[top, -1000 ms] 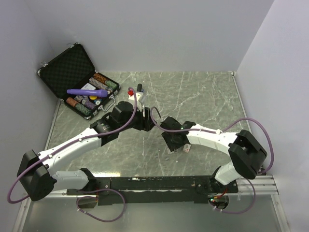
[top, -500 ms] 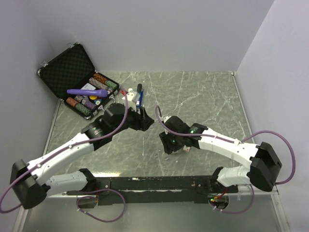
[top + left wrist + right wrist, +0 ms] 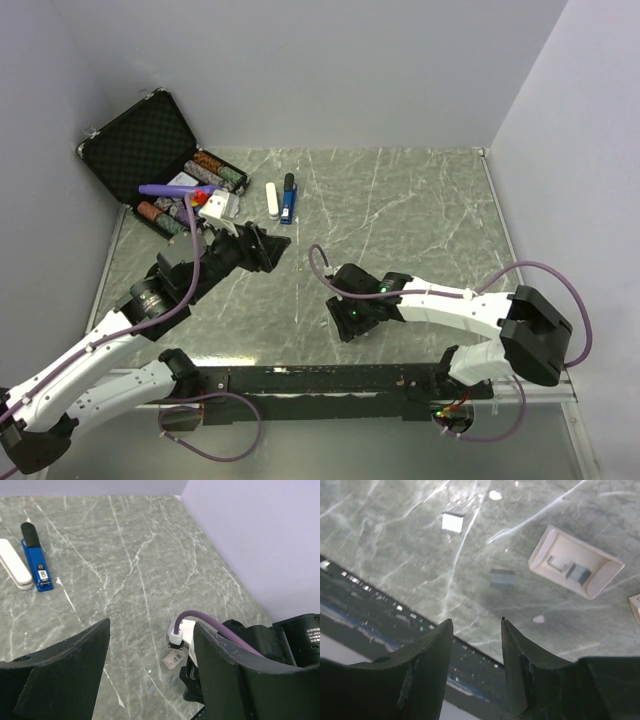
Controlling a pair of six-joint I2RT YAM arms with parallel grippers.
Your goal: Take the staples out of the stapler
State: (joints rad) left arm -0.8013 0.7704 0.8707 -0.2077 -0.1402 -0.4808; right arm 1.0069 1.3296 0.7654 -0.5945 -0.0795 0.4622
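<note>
The blue stapler (image 3: 288, 200) lies flat on the far side of the marble table (image 3: 430, 230). Its black end points at the back wall, and it sits just beside a white bar (image 3: 271, 200) that runs parallel to it. Both are a little way from the open black case (image 3: 140, 140) in the left corner. Neither arm is on the stapler. The left gripper (image 3: 150, 630) hangs above the middle of the table with its fingers wide apart and nothing between them. It is well clear of the stapler and angled toward the other arm, which reads to me as standing off to leave the stapler alone. The right gripper (image 3: 475, 625) is down low near the front edge, jaws partly spread and likewise empty. Directly under it is what looks like a short grey strip of staples (image 3: 502, 577) lying loose on the stone. Next to that is a small cream tray (image 3: 576, 562) holding a bit of metal, and a little pale square (image 3: 452, 523) sits further off. I can't say what that square is. With the strip lying well apart from the stapler, I'd judge the staples are already out and the job is at or near its end. From here I can't tell whether anything is left inside the stapler.
</note>
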